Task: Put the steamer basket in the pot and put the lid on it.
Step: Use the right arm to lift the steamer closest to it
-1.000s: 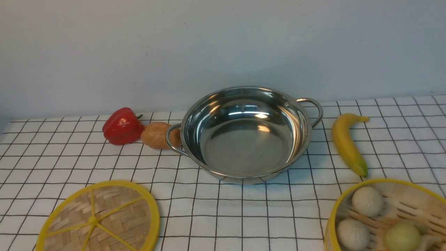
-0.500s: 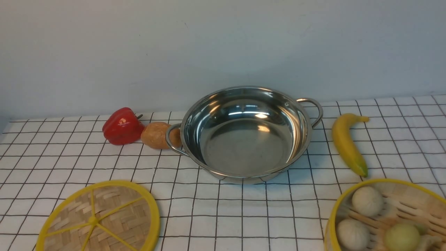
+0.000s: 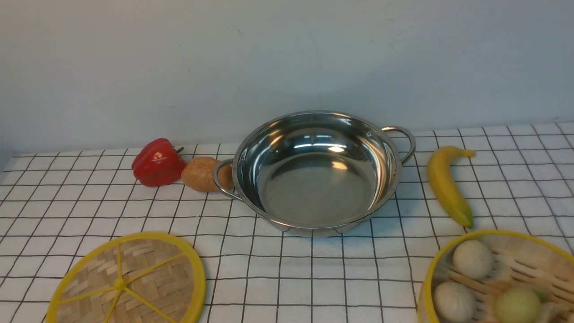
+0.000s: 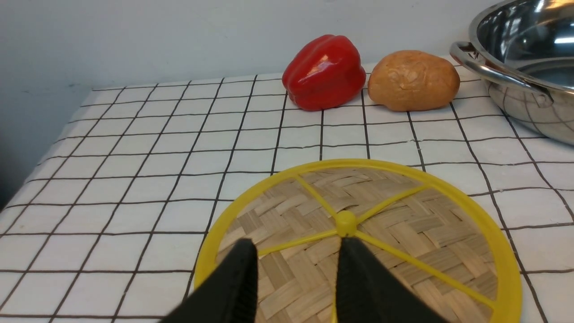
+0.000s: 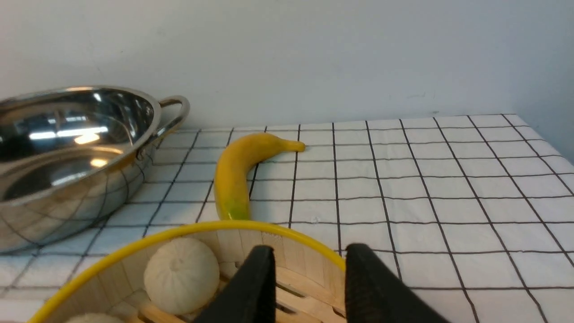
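Observation:
The empty steel pot (image 3: 314, 179) stands at the middle back of the checked cloth. Flat at the front left lies the lid (image 3: 125, 282), a woven disc with yellow spokes. My left gripper (image 4: 298, 242) hovers part open in front of the lid (image 4: 394, 233), well short of its centre knob, with nothing between its fingers. At the front right stands the steamer basket (image 3: 497, 232), holding white buns (image 3: 473, 259) and a pale green ball. My right gripper (image 5: 311, 247) is part open, well short of the basket's far wall (image 5: 287, 255). Neither arm shows in the front view.
A red pepper (image 3: 158, 162) and a brown potato (image 3: 202, 174) lie left of the pot, the potato against its handle. A banana (image 3: 446, 184) lies right of the pot, behind the basket. A wall runs close behind the table.

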You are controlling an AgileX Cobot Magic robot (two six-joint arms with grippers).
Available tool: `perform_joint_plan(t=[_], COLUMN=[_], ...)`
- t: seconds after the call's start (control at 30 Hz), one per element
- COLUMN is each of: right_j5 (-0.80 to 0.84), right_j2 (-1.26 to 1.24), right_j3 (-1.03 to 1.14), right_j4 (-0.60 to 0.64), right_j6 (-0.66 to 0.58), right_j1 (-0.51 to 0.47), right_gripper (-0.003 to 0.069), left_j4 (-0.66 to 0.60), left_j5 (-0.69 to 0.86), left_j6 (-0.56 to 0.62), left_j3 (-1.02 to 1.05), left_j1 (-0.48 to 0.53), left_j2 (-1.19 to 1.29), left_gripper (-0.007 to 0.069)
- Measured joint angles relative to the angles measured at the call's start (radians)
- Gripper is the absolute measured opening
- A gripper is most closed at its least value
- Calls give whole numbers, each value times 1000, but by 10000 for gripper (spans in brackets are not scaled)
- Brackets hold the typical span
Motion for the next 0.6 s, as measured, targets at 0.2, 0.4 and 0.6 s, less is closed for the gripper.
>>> perform_joint_plan(t=[0.2,0.4,0.6], right_j5=[-3,282,565], right_j2=[-1,105,243], right_j3=[-92,-429,-653], right_j4=[54,39,24], right_j6=[15,0,-17], right_j1=[0,0,3], right_gripper=[242,242,242], left_j4=[0,0,0], left_j5=[0,0,0], left_j6=[0,0,0], left_j3=[0,0,0], left_j1=[0,0,0], left_j2=[0,0,0], left_gripper=[243,243,243])
